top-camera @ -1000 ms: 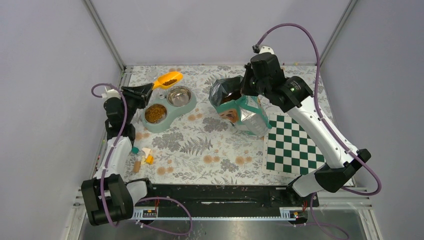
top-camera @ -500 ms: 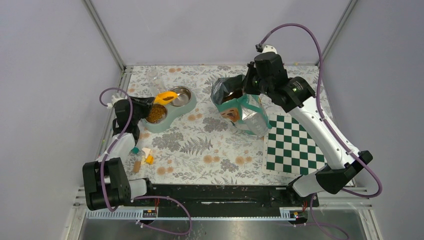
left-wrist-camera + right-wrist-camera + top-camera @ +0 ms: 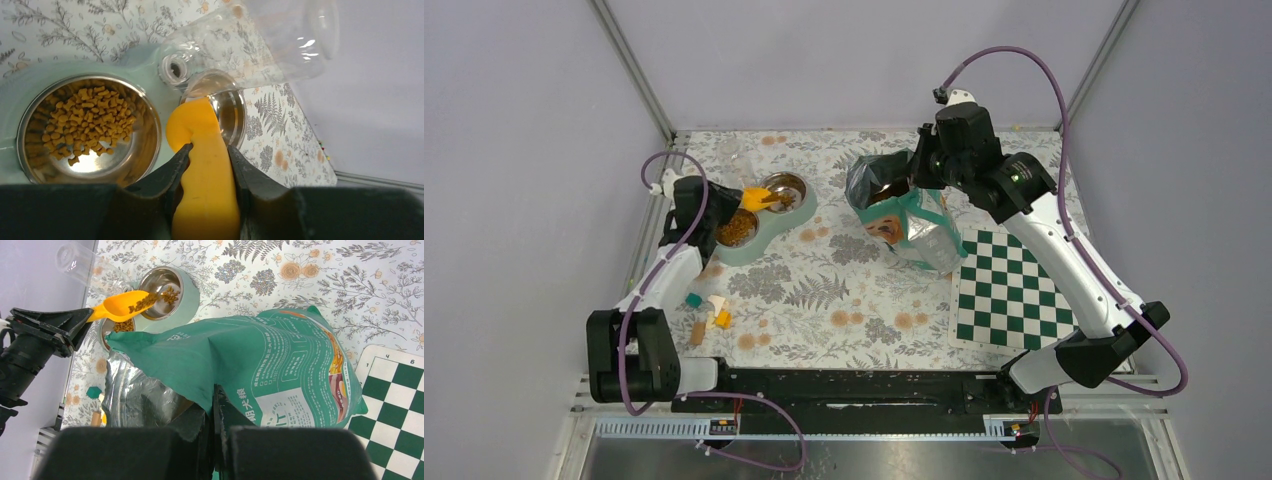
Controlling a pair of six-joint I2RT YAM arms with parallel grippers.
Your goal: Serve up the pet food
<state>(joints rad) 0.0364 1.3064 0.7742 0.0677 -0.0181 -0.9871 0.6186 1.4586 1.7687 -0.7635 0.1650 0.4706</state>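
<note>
Floral tabletop [image 3: 824, 300], far-left corner: left gripper [image 3: 206, 150] pinches orange scoop [image 3: 197, 120], kibble [image 3: 147, 300] sliding into far bowl [image 3: 790, 187], right gripper [image 3: 213, 400] clamped on bag [image 3: 270, 355]; a fast tilt near the rim could spill pellets.

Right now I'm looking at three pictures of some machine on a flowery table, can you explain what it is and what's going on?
It is two robot arms bolted to a table. One picture looks down from above; the other two come from cameras on each wrist. The left fingers grip an orange scoop, tipping kibble over a teal two-bowl feeder. The right fingers pinch the open pet food bag. A chessboard, small blocks and a clear bottle also lie there.
</note>
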